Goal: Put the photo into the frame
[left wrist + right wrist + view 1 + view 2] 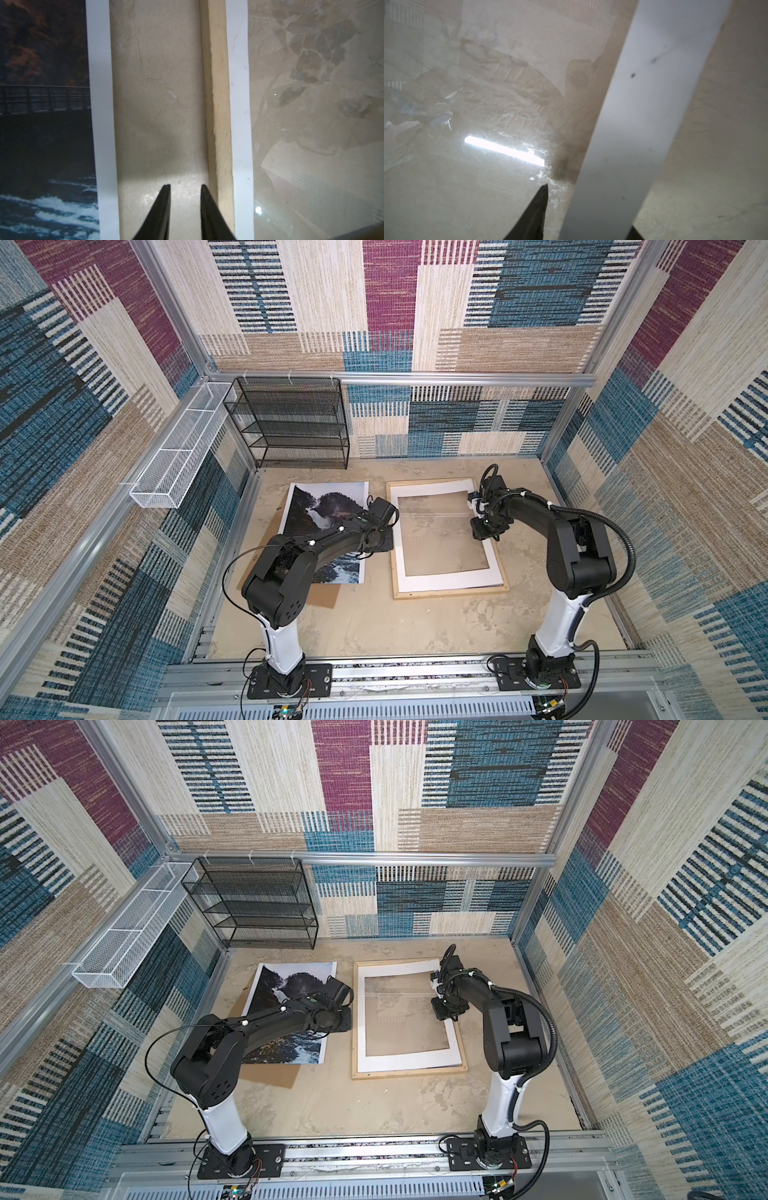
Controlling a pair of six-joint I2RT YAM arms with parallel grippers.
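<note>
My left arm (pixel 316 543) stretches low, left claw (pixel 185 187) slightly spread and empty over bare table (pixel 155 104) between photo (pixel 328 506) and frame (pixel 451 592). My right arm (pixel 561 531) bends down; right claw (pixel 569 187) is spread astride the mat (pixel 643 104) edge. The photo lies flat, waterfall up, left of the frame.

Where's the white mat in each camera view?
Top view: mat right of centre, inside wooden frame.
Top view: mat in the same place.
Left wrist: white strip beside the wooden frame.
Right wrist: slanted white strip, blurred.
Shared landmark: glass pane in its opening.
</note>
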